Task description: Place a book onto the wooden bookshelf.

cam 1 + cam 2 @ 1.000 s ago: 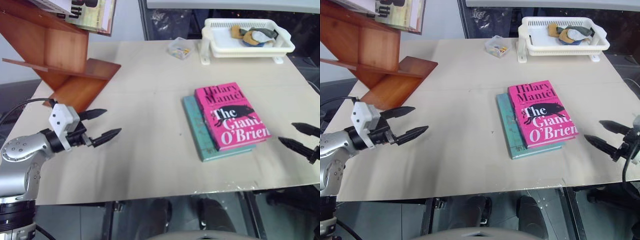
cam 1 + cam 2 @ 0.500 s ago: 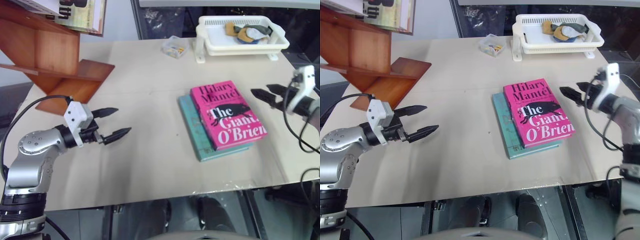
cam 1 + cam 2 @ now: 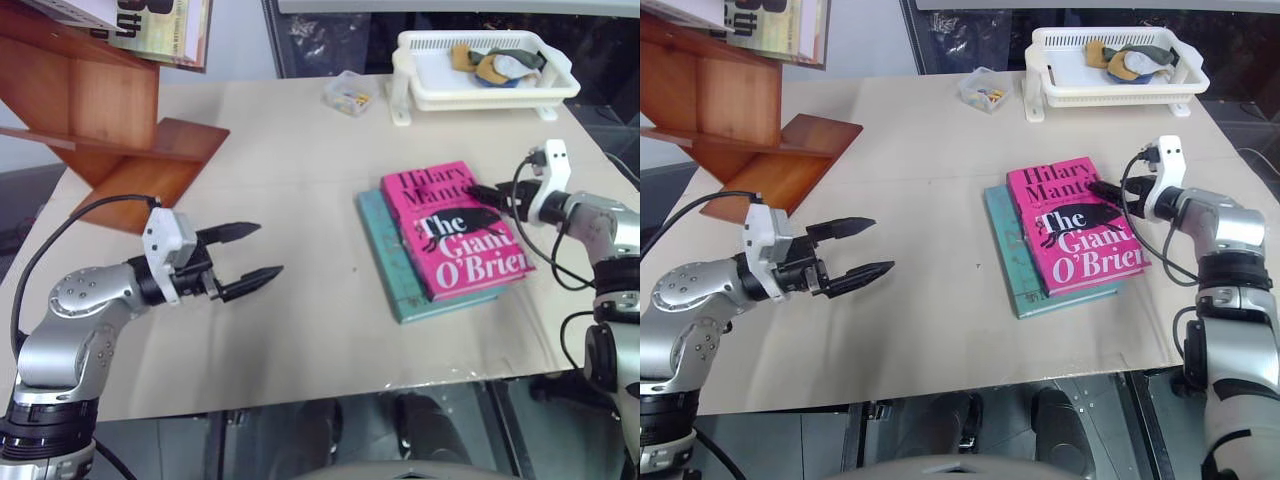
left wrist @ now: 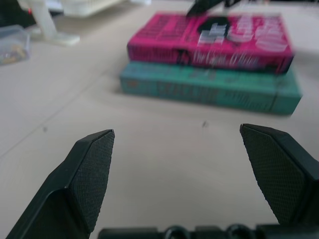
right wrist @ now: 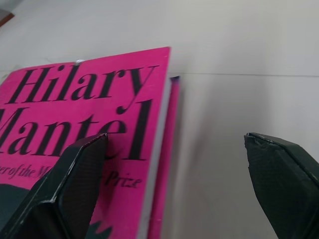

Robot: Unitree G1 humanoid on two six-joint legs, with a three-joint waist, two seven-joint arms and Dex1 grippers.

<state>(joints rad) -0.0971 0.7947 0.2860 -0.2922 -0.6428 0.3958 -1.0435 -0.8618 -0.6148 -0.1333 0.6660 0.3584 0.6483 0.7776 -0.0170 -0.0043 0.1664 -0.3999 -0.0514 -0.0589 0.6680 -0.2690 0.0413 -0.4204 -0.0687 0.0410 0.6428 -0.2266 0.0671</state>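
My right gripper (image 3: 1105, 190) hangs with fingers apart at the far right edge of the pink book (image 3: 1077, 224), which lies on a teal book (image 3: 1012, 262) mid-table, my left gripper (image 3: 862, 248) spread wide over bare tabletop, the white basket tray (image 3: 1118, 82) holding crumpled cloths (image 3: 1137, 57) behind, the wooden bookshelf (image 3: 735, 130) far left.

1. Illumination: even, diffuse, moderately bright.
2. Shadows: soft and faint on the table (image 3: 300, 330).
3. Left wrist view: book (image 4: 209, 42) blurred; fingertips (image 4: 92, 164) sharp.
4. Head views: sharp.
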